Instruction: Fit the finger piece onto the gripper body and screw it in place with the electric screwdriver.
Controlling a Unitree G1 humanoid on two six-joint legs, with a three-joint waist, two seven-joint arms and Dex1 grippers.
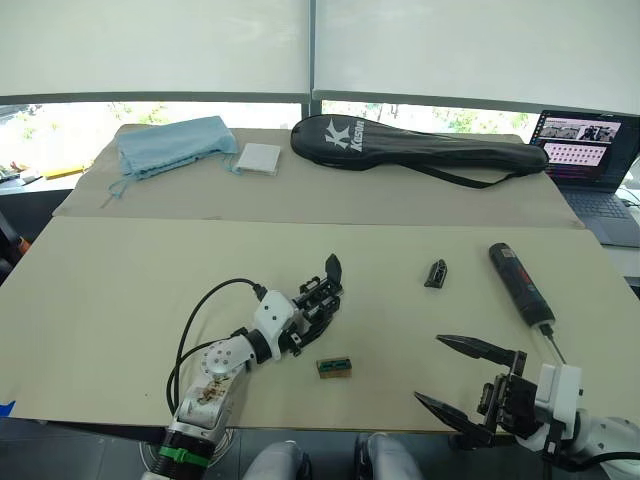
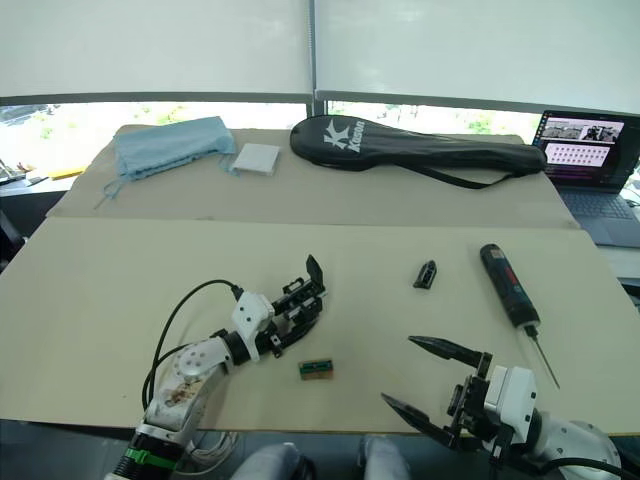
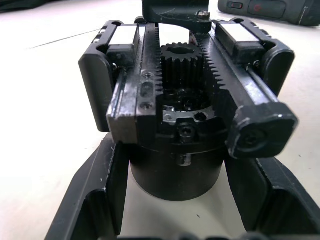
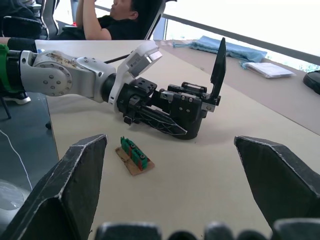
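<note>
My left gripper (image 1: pixel 312 305) is shut on the gripper body (image 1: pixel 320 295), a chunky black mechanism with a round base, held low over the table left of centre. One black pointed finger (image 4: pixel 218 60) stands up from it. In the left wrist view my fingers (image 3: pixel 100 190) flank the round base below the toothed racks of the gripper body (image 3: pixel 175 100). The finger piece (image 1: pixel 435 273) lies loose on the table to the right. Further right lies the electric screwdriver (image 1: pixel 520 285), its bit pointing toward me. My right gripper (image 1: pixel 430 370) stands open and empty near the front edge, below the screwdriver.
A small green-and-tan box (image 1: pixel 334 367) lies just in front of the gripper body. On the rear table are a black racket bag (image 1: pixel 420 148), a blue cloth (image 1: pixel 175 145), a white pad (image 1: pixel 258 158) and a laptop (image 1: pixel 590 160). A seated person (image 4: pixel 115 20) is beyond the table.
</note>
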